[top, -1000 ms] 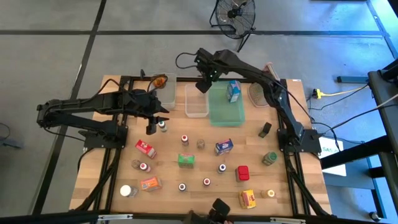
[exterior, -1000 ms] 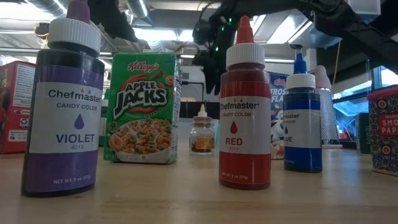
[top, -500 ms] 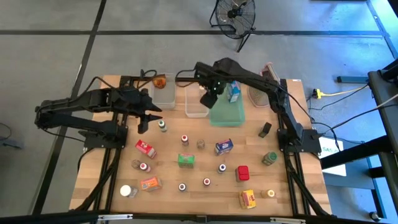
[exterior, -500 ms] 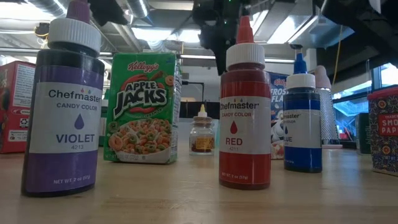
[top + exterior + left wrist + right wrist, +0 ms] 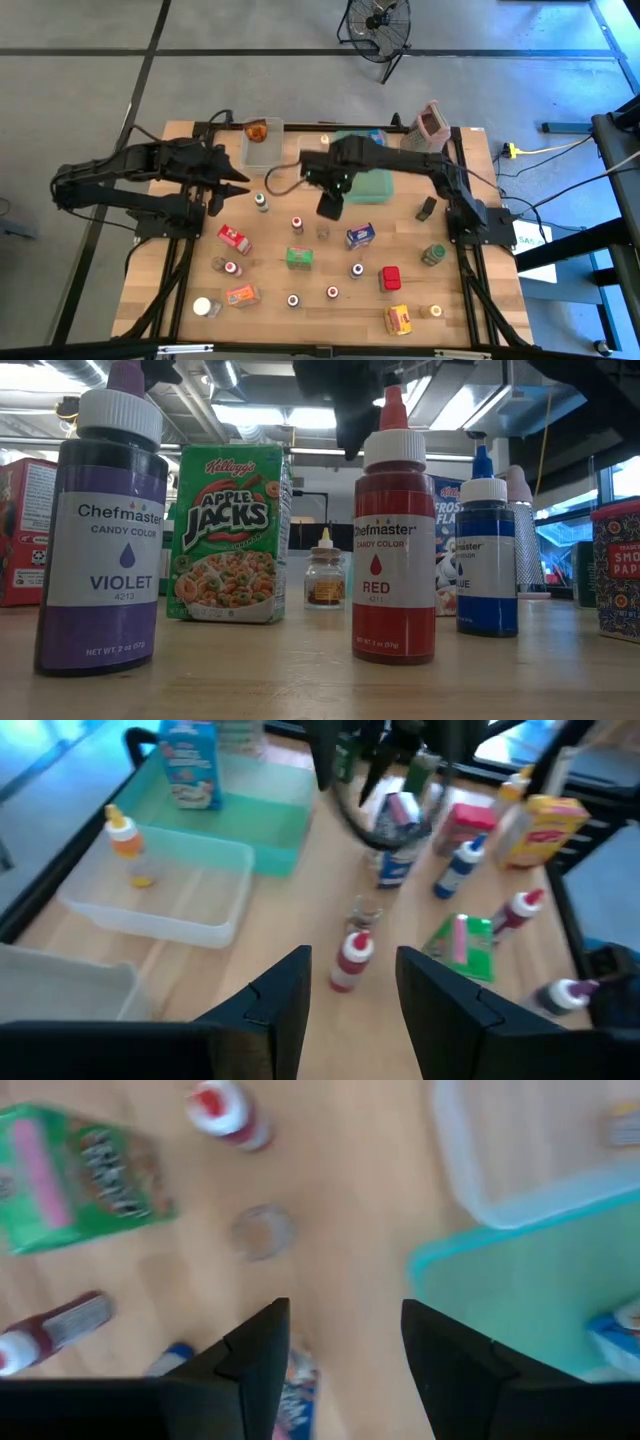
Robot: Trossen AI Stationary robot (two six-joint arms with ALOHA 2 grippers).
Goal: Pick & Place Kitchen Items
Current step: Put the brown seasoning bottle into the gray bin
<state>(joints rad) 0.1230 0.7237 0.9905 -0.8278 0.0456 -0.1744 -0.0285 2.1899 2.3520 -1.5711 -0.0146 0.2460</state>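
Above the table's middle, the right gripper (image 5: 329, 207) hangs with fingers parted and empty, over a small clear jar (image 5: 323, 231). Farther left, the left gripper (image 5: 236, 190) hovers, likewise spread and empty, near a green-capped bottle (image 5: 262, 202).

Small box (image 5: 376, 139) in the tray (image 5: 372, 186), bins (image 5: 262, 148) left of it, groceries (image 5: 297, 257) scattered in front.

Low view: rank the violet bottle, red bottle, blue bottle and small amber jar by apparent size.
1. violet bottle
2. red bottle
3. blue bottle
4. small amber jar
Nearness to the camera inflates the first two.
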